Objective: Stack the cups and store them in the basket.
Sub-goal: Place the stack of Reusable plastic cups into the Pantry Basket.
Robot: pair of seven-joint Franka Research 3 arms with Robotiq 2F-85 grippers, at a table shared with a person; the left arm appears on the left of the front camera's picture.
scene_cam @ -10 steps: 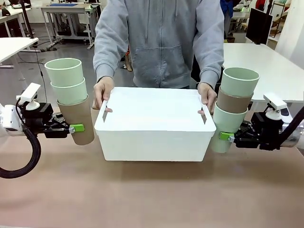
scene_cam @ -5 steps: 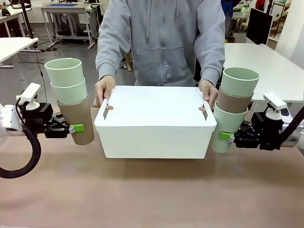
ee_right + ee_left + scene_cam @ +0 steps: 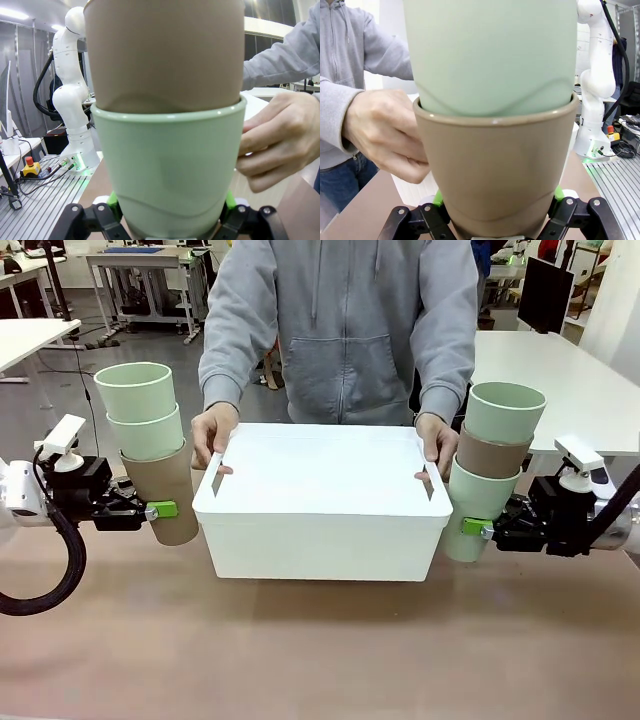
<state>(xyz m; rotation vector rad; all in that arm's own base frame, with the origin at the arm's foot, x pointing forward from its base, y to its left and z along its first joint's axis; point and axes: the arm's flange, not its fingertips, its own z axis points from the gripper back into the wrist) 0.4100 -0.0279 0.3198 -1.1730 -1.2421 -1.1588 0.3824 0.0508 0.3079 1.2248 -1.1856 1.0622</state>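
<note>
Left tool (image 3: 165, 512): mine, closed on the lower wall of a tan base cup (image 3: 165, 490), with green pads (image 3: 438, 197) pressed to either side of it in the left wrist view. Nested in that cup: a middle mint cup (image 3: 147, 435), and in that one an upper mint cup (image 3: 135, 393), mouth up. This makes a stack of three, its top leaning slightly away from the basket. Right tool (image 3: 468, 530): mine, closed on the lower wall of a mint base cup (image 3: 478, 495), which it grips low on both sides in the right wrist view. Nested in it: a tan middle cup (image 3: 492, 453), then a mint top cup (image 3: 505, 410), mouth up. This second stack of three also leans outward at the top. Basket (image 3: 320, 535): white, rectangular, open side up, set between my two stacks on the midline of the brown surface (image 3: 320, 660), with each stack just beside one of its short ends. Whether its base rests on the surface or is lifted just off it, I cannot tell. Person's hands: one hand (image 3: 212, 435) at the handle slot on my left, the other hand (image 3: 437, 440) at the slot on my right, fingers curled over the rolled rim. Person: grey hooded top, standing at the far side directly behind the basket.
</note>
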